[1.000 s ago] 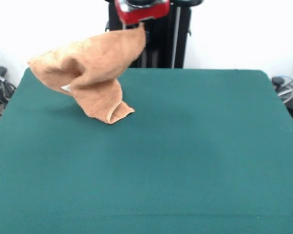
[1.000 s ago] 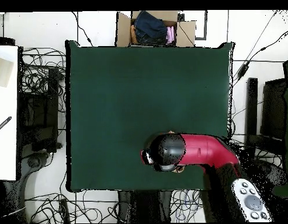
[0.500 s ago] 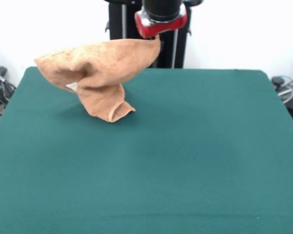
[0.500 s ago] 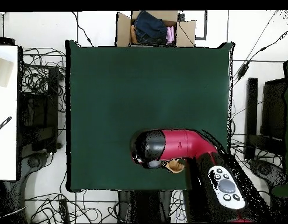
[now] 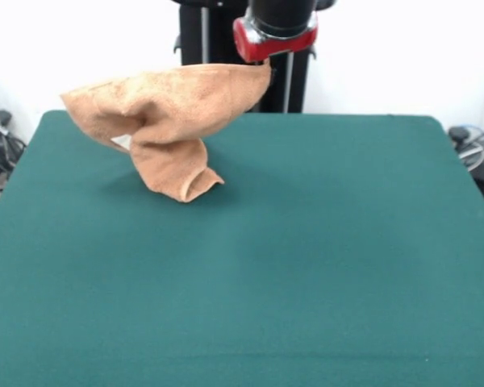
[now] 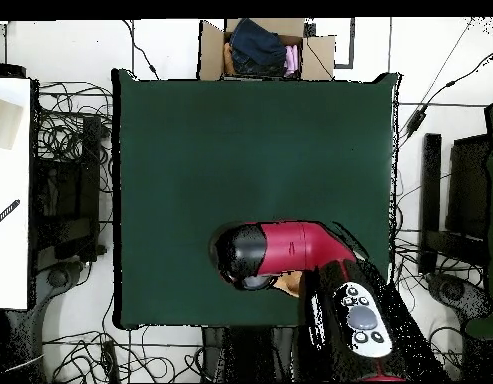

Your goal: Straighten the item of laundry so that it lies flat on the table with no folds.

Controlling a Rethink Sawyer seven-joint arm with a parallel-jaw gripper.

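The item of laundry (image 5: 165,117), an orange-tan towel, hangs stretched in the air over the far left part of the green table (image 5: 323,242). Its upper right corner is pinched under the red arm end, where my gripper (image 5: 264,64) is shut on it. Its lower folded end rests on the table, and a small white label shows on its left side. In the overhead view the red arm covers my gripper (image 6: 245,257), and only a small piece of the towel (image 6: 287,285) shows near the table's (image 6: 240,140) bottom edge.
A cardboard box (image 6: 265,48) with clothes stands beyond the table's top edge in the overhead view. Cables lie on the floor to both sides. A white surface (image 6: 10,190) stands at the left, and dark equipment (image 6: 460,200) at the right.
The arm has moved right in the front view, left in the overhead view, carrying the towel's held corner with it. The towel's lower end stayed on the table.
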